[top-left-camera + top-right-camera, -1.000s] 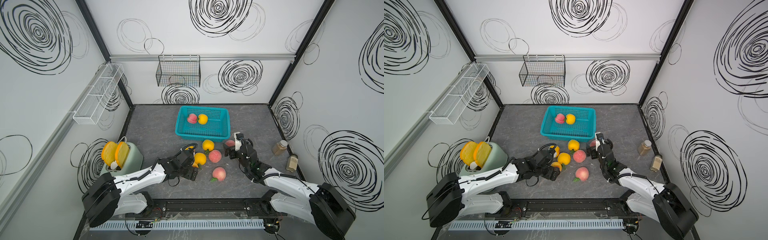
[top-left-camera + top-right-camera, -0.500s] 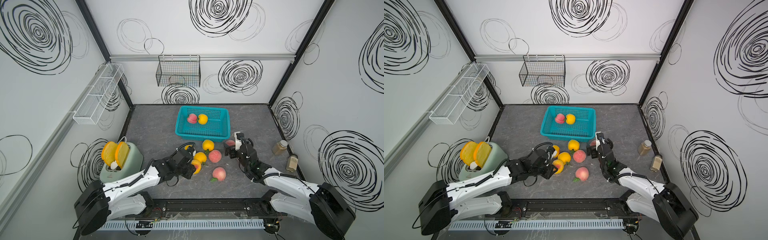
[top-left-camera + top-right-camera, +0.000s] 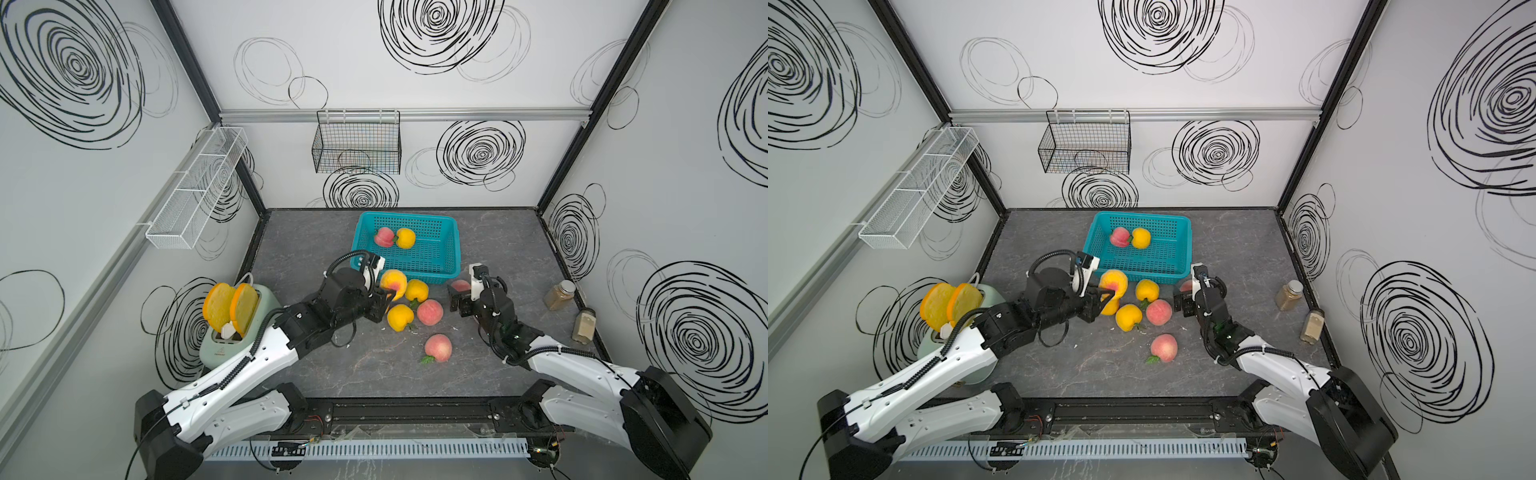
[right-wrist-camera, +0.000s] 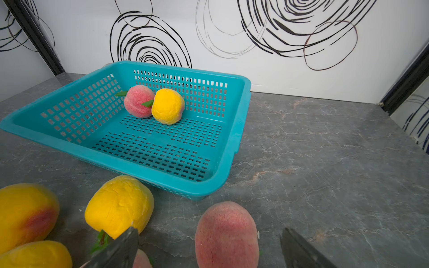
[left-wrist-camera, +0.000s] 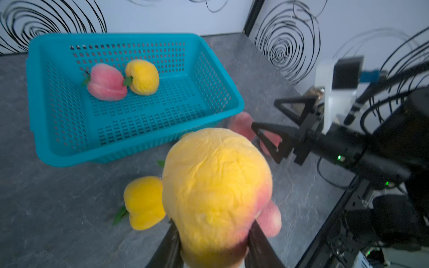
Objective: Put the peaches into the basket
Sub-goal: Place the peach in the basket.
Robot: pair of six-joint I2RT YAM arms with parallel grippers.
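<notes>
The left gripper (image 3: 386, 295) is clamped on a rounded yellow-orange peach (image 3: 392, 281) with wrinkled skin and a red blush, just beside the near rim of the perforated teal plastic basket (image 3: 455, 253). The basket contains a pink-red peach (image 3: 384, 237) and a yellow peach (image 3: 405, 238), touching. Several loose peaches (image 3: 430, 311) lie on the grey marbled tabletop (image 3: 332, 374). The right gripper (image 4: 209, 250) stands wide, its dark fingers flanking a fuzzy pink peach (image 4: 226, 234).

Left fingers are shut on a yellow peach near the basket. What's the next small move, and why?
Probably carry the left gripper forward over the near rim of the basket. Its fingers clamp the yellow peach clear of the table, the rim lies just ahead, and the basket floor nearest it is bare.
</notes>
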